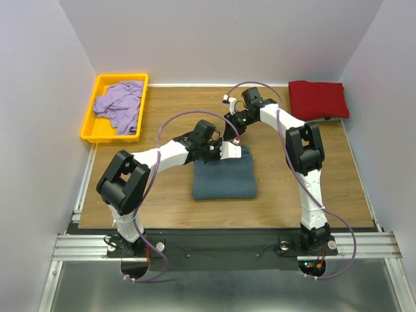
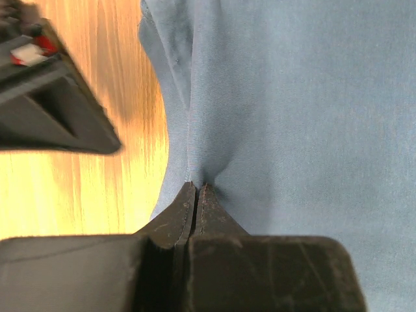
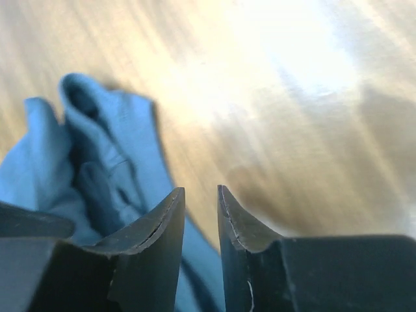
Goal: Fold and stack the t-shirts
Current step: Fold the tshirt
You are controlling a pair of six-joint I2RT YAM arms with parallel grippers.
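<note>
The slate blue-grey t-shirt lies folded in a rectangle at the table's middle. My left gripper is at its far edge, shut on a pinch of the blue fabric, which puckers at the fingertips. My right gripper hovers just beyond that edge with a narrow gap between its jaws and nothing in it; the blue shirt lies to its left. The dark red t-shirt lies folded at the back right. The lavender t-shirt lies crumpled in the yellow tray.
The yellow tray stands at the back left corner of the wooden table. The right gripper's black body shows close by in the left wrist view. White walls close in the back and sides.
</note>
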